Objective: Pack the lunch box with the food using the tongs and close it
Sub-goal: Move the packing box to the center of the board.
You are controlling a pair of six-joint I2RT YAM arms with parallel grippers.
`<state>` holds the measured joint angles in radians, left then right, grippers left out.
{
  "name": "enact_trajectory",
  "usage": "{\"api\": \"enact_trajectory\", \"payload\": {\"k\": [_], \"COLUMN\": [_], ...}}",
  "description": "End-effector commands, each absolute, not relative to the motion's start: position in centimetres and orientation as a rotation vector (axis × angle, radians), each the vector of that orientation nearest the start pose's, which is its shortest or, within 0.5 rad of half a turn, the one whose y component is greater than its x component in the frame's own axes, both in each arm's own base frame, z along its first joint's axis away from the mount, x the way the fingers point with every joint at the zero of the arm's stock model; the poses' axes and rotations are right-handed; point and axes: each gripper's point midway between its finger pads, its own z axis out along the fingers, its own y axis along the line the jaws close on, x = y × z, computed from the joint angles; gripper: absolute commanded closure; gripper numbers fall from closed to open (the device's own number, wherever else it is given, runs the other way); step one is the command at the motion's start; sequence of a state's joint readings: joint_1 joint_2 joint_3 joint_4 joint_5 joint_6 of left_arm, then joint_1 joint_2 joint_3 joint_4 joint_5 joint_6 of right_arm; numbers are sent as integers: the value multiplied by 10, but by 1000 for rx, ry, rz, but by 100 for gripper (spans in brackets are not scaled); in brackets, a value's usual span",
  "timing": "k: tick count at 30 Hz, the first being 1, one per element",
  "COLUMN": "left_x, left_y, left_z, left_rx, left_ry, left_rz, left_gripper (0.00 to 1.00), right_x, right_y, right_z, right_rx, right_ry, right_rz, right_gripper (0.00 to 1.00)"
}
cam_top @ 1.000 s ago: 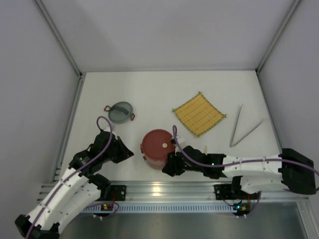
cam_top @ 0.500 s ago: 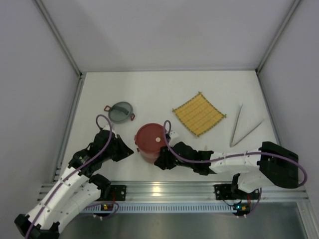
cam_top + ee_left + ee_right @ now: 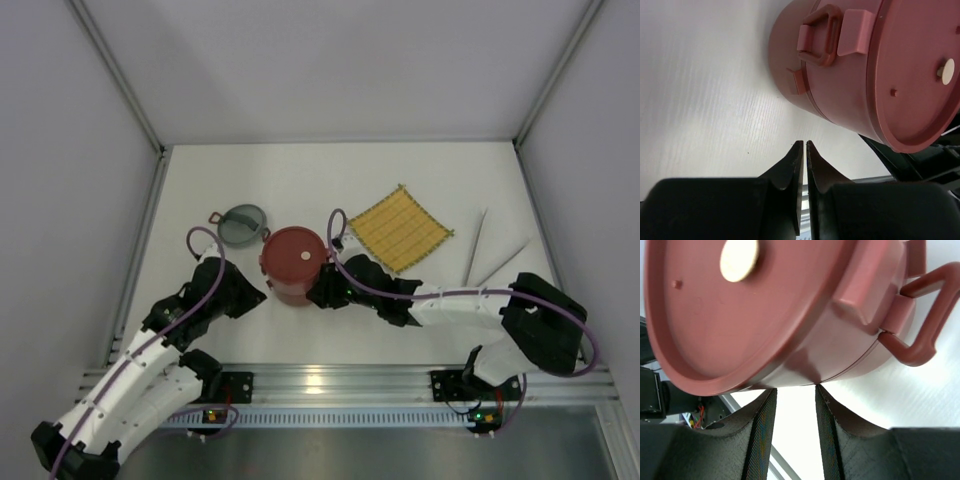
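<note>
The maroon lunch box (image 3: 295, 263) stands closed under its flat lid with a pale centre dot, left of the table's middle. My right gripper (image 3: 320, 291) is at its near right side. In the right wrist view its fingertips (image 3: 819, 388) rest against the lunch box (image 3: 765, 315) wall, and the jaws are partly open with nothing between them. My left gripper (image 3: 258, 293) is shut and empty, just left of the box, with the lunch box (image 3: 865, 75) ahead of the left gripper (image 3: 803, 143) and apart from it. The tongs (image 3: 477, 243) lie at the right. No food shows.
A grey steel-lined bowl with maroon handles (image 3: 242, 224) sits just beyond and left of the lunch box. The yellow woven mat (image 3: 400, 228) lies to the right of the box. White walls enclose the table on three sides, and the metal rail (image 3: 320, 380) runs along the near edge.
The lunch box has slid up and left across the table with my right gripper against its side. The right arm stretched further left, and the left gripper shifted slightly away.
</note>
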<state>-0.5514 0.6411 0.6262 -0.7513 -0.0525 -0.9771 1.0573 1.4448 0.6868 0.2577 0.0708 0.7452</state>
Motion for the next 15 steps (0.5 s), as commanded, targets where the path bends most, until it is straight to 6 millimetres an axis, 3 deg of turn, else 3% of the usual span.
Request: {"api": "enact_trajectory", "payload": {"k": [1,8,11,15], "left_x": [196,208,209,216], "left_y": [-134,-115,-100,-89], "left_z": [146,151,156,163], "left_rx": [-654,-790,-869,-939], "left_ry": [2287,2181,2126,2036], "left_rz": [-654,-569,-509,-491], "left_gripper": [90,88,83,68], "right_x": [208,214,212,211], "right_y": [391,390,379,360], "right_z": [142,147,161,184], "right_rx": [-306,-309,-297,-265], "right_ry": [2091,2102,2092,2074], "right_rz": [1077,1067,1052,1006], "right_gripper": [64,64,63,62]}}
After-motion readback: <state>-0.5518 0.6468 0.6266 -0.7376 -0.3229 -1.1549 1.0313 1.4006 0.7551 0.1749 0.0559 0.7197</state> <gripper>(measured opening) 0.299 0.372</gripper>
